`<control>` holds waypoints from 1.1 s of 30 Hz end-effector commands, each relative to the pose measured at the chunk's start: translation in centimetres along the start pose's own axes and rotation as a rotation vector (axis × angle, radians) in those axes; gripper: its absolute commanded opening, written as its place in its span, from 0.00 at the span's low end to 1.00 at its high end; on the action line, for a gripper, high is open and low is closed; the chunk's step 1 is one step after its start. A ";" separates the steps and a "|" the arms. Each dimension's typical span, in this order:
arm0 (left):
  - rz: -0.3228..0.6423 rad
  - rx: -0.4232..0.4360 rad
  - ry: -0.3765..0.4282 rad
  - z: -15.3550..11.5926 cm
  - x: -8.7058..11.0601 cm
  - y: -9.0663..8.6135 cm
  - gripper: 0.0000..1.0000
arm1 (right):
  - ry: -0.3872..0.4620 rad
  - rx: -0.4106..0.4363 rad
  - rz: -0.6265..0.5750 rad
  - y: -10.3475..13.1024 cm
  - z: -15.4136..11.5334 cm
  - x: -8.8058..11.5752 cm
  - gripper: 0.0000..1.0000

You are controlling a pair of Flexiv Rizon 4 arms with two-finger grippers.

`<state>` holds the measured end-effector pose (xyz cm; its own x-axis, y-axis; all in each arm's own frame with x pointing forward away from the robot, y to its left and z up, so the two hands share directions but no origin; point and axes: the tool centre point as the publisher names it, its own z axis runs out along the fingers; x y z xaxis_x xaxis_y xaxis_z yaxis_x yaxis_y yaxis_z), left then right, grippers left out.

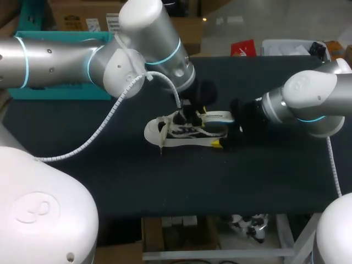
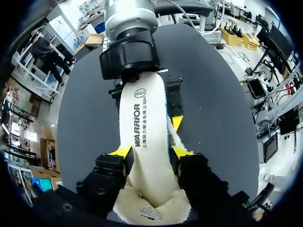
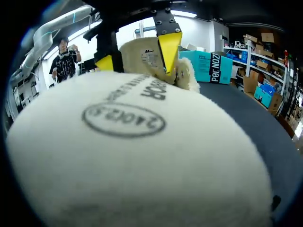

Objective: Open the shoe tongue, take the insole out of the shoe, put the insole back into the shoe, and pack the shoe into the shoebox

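Note:
A white shoe [image 1: 176,132] with dark markings stands on its sole mid-table, toe towards my left. Its white insole [image 2: 144,123] stretches from the shoe's tongue [image 2: 150,212] back over the heel. My left gripper [image 2: 150,152] hangs over the shoe's opening, open, with the insole lying between its yellow tips. My right gripper [image 1: 223,135] stands at the heel, open wide; one of its fingers [image 2: 174,99] runs beside the insole. The insole's heel end [image 3: 137,151] fills the right wrist view, hiding that gripper's own tips. A teal shoebox [image 1: 60,92] stands at the back left.
The black table [image 1: 110,181] has free room in front of the shoe and to its left. My left arm's white cable [image 1: 104,124] hangs over the table's left part. A red item [image 1: 243,48] lies past the far edge.

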<state>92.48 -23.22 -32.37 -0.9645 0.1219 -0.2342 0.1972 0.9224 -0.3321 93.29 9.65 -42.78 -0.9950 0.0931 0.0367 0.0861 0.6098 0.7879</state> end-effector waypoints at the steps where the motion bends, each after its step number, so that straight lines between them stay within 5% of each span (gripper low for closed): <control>1: 0.007 -0.001 -0.100 -1.6 2.3 -0.1 0.50 | -0.001 -0.001 -0.001 -0.3 0.2 0.1 0.00; 12: -0.016 -0.014 -0.238 -2.1 3.9 -1.1 0.46 | -0.001 -0.001 -0.001 -0.3 0.2 0.1 0.00; 33: -0.081 -0.055 -0.410 1.3 1.3 -2.3 0.41 | -0.001 -0.001 -0.001 -0.3 0.2 0.1 0.00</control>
<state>90.66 -24.82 -32.39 -0.8551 -0.0749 -0.5131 0.1099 0.9409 -0.3204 93.29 9.66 -42.78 -0.9950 0.0931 0.0367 0.0861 0.6101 0.7876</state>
